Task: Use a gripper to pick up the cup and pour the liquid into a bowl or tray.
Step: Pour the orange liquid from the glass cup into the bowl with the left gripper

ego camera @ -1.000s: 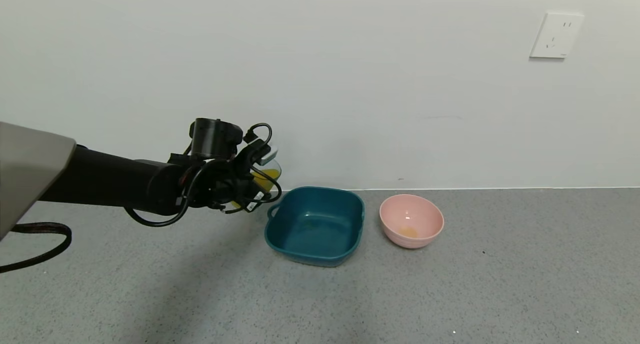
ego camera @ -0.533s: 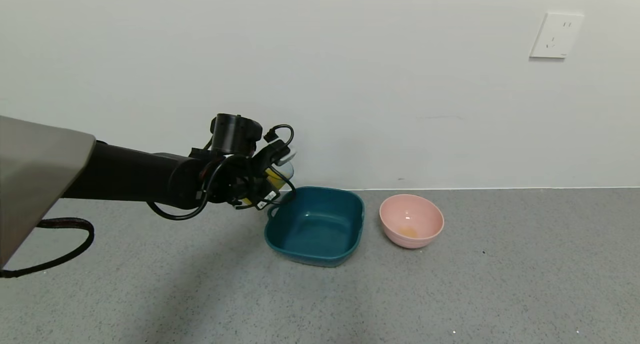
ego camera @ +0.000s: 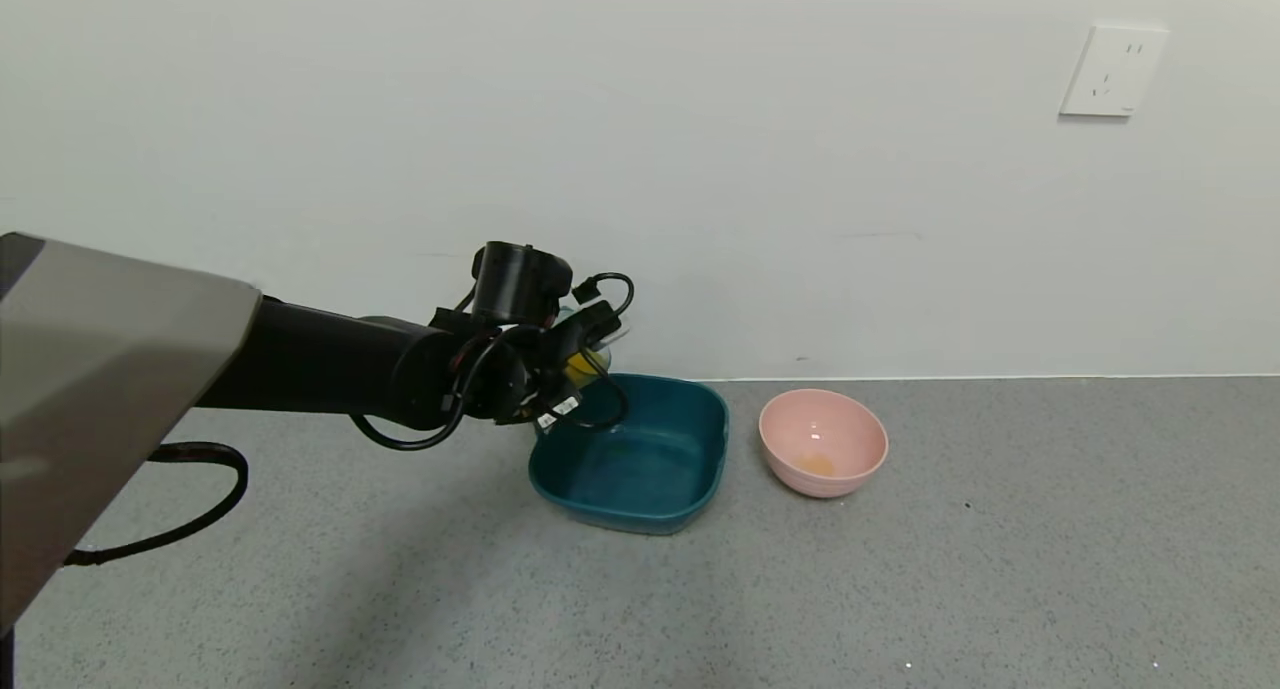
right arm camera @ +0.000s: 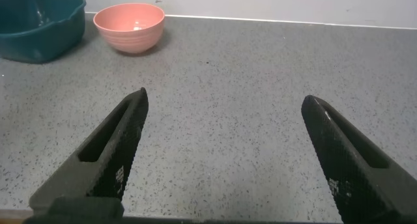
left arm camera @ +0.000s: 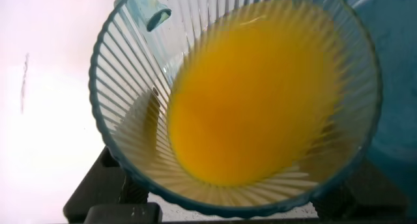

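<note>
orange-yellow liquid (left arm camera: pixel 247 100) in ribbed blue-green cup (left arm camera: pixel 130 74); teal tray (ego camera: pixel 640 469); pink bowl (ego camera: pixel 822 441); speckled grey floor (ego camera: pixel 900 589).

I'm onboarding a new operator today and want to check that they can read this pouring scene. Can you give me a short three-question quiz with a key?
1. True or false: the left hand holds the cup over the near-left corner of the teal dish.
2. Multiple choice: what does the pink bowl hold?
A. nothing
B. a small orange-yellow trace at its bottom
C. a full serving of liquid
3. Fill in: the right hand is ____ above the grey floor, holding nothing.

Key:
1. False. It is over the dish's far-left corner, by the wall; the orange liquid is in the cup.
2. B
3. open
</note>
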`<action>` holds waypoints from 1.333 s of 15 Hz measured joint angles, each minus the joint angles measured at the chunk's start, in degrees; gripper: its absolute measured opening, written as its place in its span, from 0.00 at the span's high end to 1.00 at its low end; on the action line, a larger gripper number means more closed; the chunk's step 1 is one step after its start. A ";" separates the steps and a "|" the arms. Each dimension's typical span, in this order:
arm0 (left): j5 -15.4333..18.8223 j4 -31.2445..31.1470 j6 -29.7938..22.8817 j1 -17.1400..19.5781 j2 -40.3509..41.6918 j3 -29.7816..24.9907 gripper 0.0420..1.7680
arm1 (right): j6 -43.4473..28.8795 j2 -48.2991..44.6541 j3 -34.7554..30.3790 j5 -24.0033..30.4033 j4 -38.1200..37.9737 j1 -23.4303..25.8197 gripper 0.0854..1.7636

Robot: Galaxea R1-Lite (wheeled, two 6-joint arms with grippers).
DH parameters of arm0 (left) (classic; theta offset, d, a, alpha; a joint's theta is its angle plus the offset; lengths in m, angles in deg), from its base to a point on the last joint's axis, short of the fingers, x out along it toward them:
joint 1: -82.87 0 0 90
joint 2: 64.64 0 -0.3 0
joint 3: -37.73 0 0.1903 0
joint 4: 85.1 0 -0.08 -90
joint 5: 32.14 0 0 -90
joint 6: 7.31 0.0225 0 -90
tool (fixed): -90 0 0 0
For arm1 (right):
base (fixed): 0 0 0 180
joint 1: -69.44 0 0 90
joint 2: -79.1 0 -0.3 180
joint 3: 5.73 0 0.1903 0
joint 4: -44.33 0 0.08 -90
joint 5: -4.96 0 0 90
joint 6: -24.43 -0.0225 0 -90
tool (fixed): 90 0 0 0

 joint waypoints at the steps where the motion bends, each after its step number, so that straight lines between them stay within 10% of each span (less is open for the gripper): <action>1: -1.07 -0.04 1.35 -0.39 -0.30 0.06 0.27 | 0.00 0.00 0.00 0.02 0.02 0.00 0.03; 20: -12.75 0.02 28.72 -2.62 -1.30 -0.38 0.27 | 0.00 0.00 0.00 0.02 0.02 0.00 0.03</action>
